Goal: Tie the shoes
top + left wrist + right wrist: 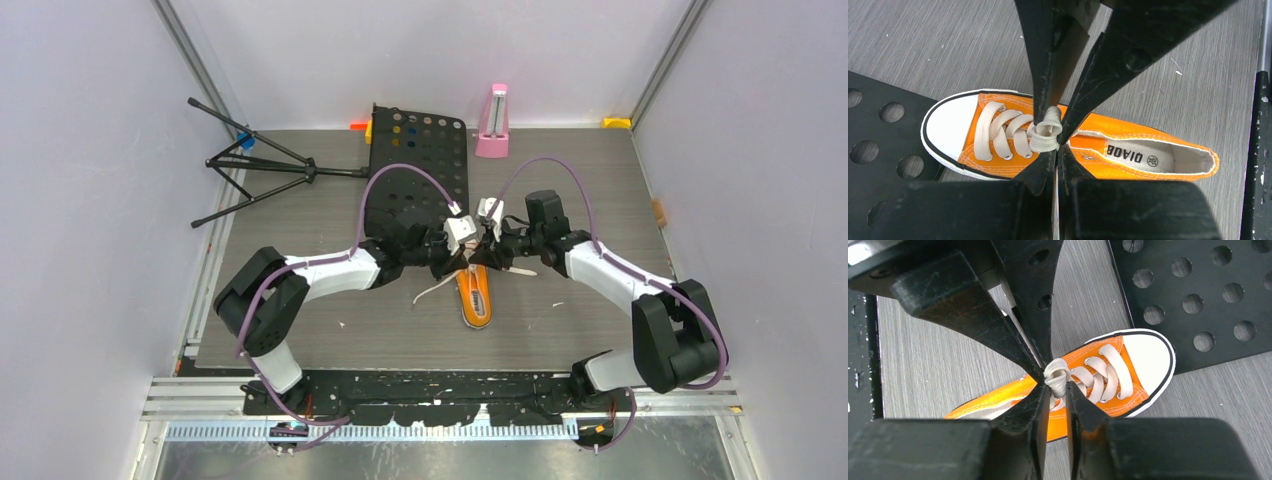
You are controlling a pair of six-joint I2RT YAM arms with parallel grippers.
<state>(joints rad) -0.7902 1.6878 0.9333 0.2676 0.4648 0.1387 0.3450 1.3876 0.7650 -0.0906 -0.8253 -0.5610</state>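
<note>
The orange sneaker lies on the grey table with its white toe cap toward the far side. It also shows in the left wrist view and the right wrist view. My two grippers meet tip to tip just above its laces. My left gripper is shut on a white lace, with a loop of lace at its tips. My right gripper is closing on a fold of lace. A loose lace end trails left of the shoe.
A black perforated plate lies just beyond the shoe's toe. A pink metronome stands at the back. A black tripod stand lies at the back left. Walls close in on three sides.
</note>
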